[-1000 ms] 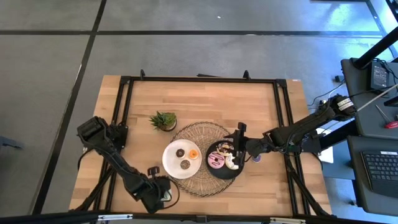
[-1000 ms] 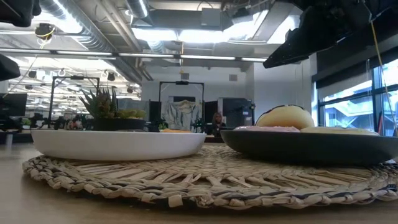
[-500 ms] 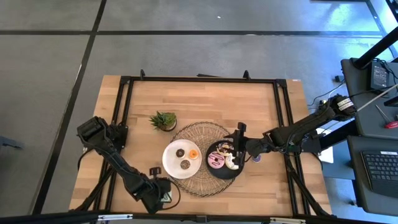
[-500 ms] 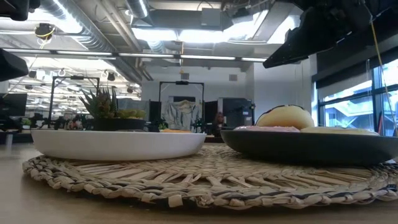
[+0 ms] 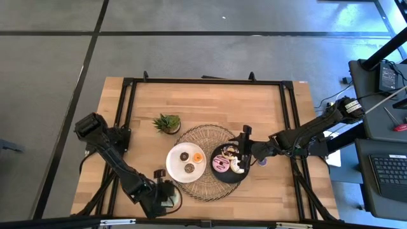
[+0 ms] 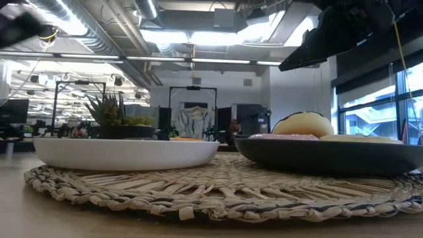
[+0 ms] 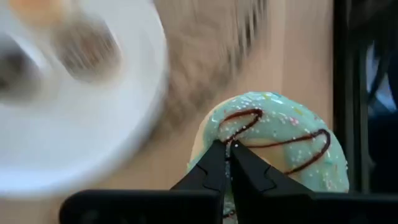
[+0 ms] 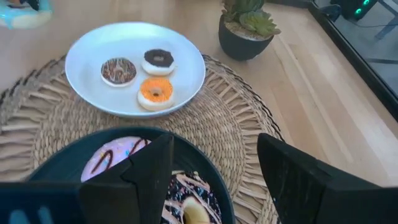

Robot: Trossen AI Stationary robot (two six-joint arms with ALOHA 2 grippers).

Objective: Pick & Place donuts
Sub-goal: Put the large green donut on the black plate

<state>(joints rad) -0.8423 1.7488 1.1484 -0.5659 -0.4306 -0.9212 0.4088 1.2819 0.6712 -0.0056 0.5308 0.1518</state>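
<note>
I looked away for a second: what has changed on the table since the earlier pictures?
Only the left arm shifted: its elbow swung slightly outward toward the table's left edge, and the left gripper drew slightly nearer the front edge, shut on the green-iced donut with brown drizzle. The right gripper stayed open over the black plate; the white plate and its three small donuts are unchanged.

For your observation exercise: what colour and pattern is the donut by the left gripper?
Mint-green donut with brown drizzle and sprinkles, clearest in the left wrist view.

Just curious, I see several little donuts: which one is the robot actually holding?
The green donut with brown drizzle, pinched in the left gripper off the woven mat; the others lie on plates.
</note>
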